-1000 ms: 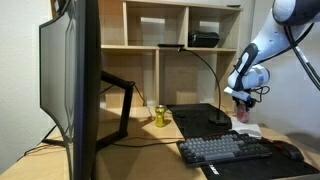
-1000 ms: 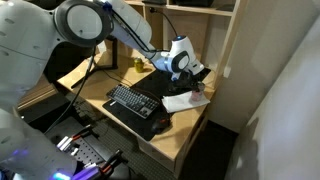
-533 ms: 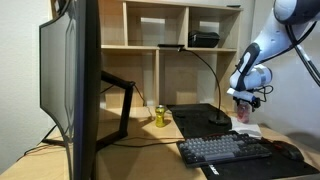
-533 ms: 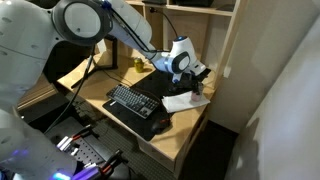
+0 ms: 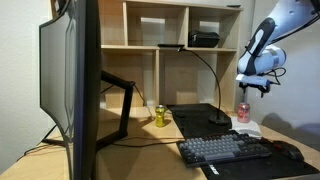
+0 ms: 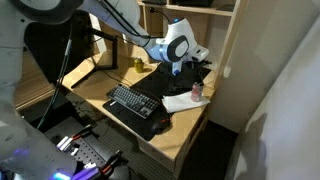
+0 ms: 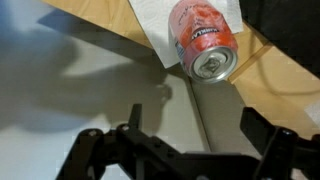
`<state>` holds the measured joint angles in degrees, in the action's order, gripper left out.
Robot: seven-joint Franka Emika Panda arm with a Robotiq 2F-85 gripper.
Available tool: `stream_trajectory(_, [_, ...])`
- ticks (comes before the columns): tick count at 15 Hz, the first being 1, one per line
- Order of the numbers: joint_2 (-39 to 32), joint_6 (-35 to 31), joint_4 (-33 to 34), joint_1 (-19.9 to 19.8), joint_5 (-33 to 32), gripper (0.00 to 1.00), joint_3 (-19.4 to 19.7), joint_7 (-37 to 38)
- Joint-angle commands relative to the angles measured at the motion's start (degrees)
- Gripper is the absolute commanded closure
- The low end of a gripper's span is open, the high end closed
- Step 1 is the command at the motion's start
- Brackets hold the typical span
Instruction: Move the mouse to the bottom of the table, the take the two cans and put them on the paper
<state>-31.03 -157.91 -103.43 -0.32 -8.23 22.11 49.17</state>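
Two cans stand well apart on the table (image 5: pixel 140 150). The red-pink can (image 5: pixel 242 112) is upright on the white paper (image 5: pixel 252 129), and the yellow-green can (image 5: pixel 159 116) sits on bare wood between the monitor (image 5: pixel 70 90) and the black lamp base (image 5: pixel 218 122).

We see the gripper (image 5: pixel 258 86) hanging above the red-pink can, clear of it. In the wrist view its jaws are spread wide with nothing between them. From there we look down on the silver top of the red-pink can, which stands at the edge of the paper.

The dark mouse (image 5: pixel 289 150) rests just beside the end of the keyboard (image 5: pixel 225 150), toward the table's near edge in an exterior view.
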Motion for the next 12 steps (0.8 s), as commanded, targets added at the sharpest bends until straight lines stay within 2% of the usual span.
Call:
stream_trajectory(1, [13.8, -1.4, -12.5, -1.0, -1.0, 0.0, -1.8, -9.1])
stream_trajectory(2, [16.9, 0.3, -14.5, -3.3, 1.1, 0.0, -4.4, -14.9])
stream_trajectory(4, [23.5, 2.8, -19.5, -5.7, 2.9, 0.0, -6.8, -22.9])
stream_trajectory(9, [40.5, 8.6, -34.1, -7.5, 7.8, 0.0, -8.5, -42.5])
stream_trajectory(10, [42.0, 9.8, -35.6, -7.2, 7.7, 0.0, -8.9, -44.6])
stream_trajectory(11, [36.2, 8.4, -29.5, -8.0, 6.9, 0.0, -8.9, -39.9])
stream_trajectory(12, [38.3, 8.6, -31.3, -8.1, 7.0, 0.0, -9.1, -40.6])
